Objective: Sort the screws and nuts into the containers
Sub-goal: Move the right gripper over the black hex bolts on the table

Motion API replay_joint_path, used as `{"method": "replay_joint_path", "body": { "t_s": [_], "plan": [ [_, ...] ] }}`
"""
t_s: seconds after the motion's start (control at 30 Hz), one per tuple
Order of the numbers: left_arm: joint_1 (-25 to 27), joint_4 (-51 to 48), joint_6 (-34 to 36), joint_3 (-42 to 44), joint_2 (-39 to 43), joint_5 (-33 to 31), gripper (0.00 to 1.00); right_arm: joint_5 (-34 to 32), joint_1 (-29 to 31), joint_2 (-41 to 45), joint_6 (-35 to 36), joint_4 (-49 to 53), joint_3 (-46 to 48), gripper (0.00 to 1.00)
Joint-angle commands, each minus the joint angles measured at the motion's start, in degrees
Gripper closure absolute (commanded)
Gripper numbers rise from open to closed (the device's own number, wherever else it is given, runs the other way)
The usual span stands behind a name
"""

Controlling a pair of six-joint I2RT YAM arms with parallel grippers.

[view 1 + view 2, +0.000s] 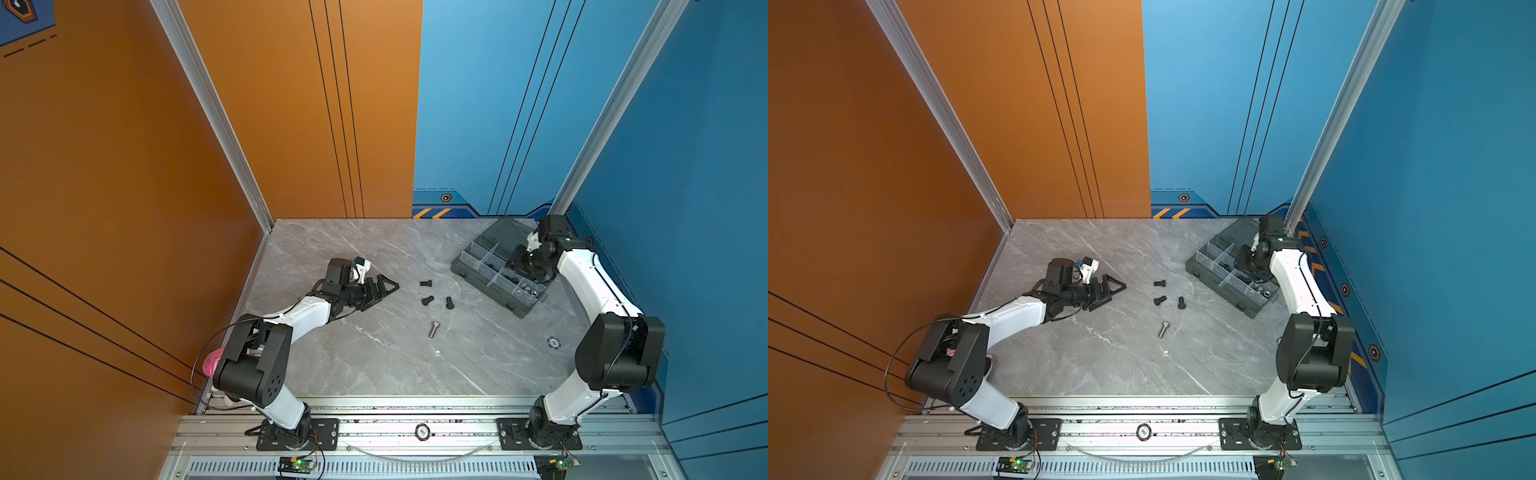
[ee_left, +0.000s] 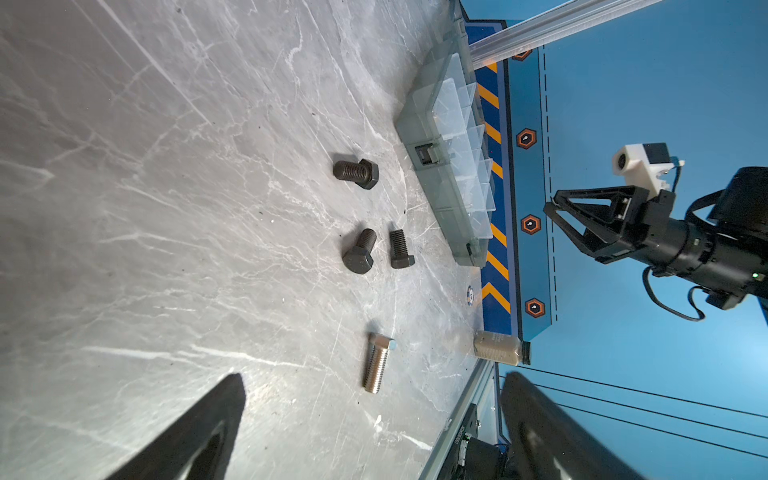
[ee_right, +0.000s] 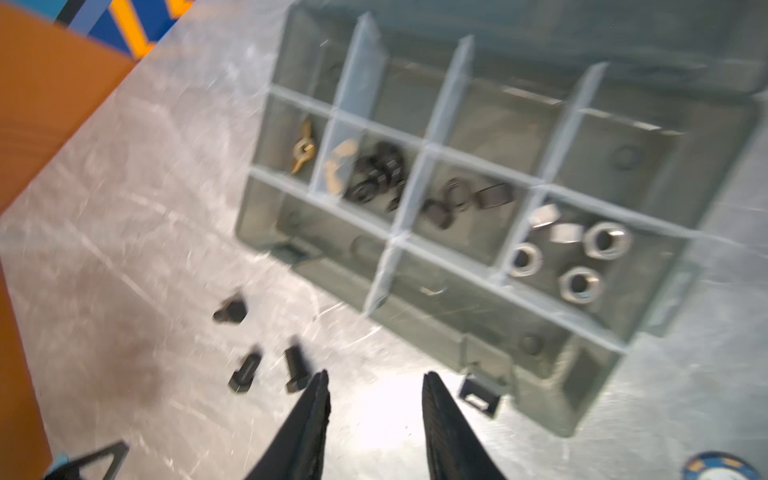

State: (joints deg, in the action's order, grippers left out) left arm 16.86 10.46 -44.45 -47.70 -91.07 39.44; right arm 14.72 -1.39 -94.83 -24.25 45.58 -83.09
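1. The black right gripper (image 3: 374, 376) hangs near the smoky-grey compartmented plastic box (image 1: 482, 291), fingers apart and empty.
2. The black left gripper (image 1: 386, 287) is spread wide and also empty.
3. Three stubby black bolts (image 1: 427, 300) and a longer silver hex bolt (image 1: 434, 328) lie loose on the table. They are likely rigid, dense and prone to rolling, so pinch across the shank.

White arm shells (image 1: 307, 316), black joints (image 1: 619, 353) (thin black cables (image 1: 192, 374))

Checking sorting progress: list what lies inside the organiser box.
Inside the organiser box: a brass wing nut, a pale wing nut with black nuts, blurred black pieces, silver hex nuts. In a top view the right gripper covers some back compartments.
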Motion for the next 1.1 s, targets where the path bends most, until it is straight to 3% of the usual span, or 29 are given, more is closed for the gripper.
{"method": "replay_joint_path", "body": {
  "t_s": [0.0, 0.47, 1.07],
  "plan": [
    [-0.5, -0.9, 0.9, -1.1, -0.4, -0.2, 0.02, -2.5, 4.4, 0.4, 0.3, 3.1, -0.3, 0.58],
    [-0.8, -1.6, 1.0, -1.6, -0.1, 0.1, 0.02, -5.7, 17.8, -10.3, -1.7, 1.3, -2.5, 0.53],
    [-0.9, -0.9, 1.2, 0.1, 0.9, -0.1, 0.02, -5.1, 22.6, -20.3, -1.9, -1.0, -3.4, 0.52]
  ]
}}
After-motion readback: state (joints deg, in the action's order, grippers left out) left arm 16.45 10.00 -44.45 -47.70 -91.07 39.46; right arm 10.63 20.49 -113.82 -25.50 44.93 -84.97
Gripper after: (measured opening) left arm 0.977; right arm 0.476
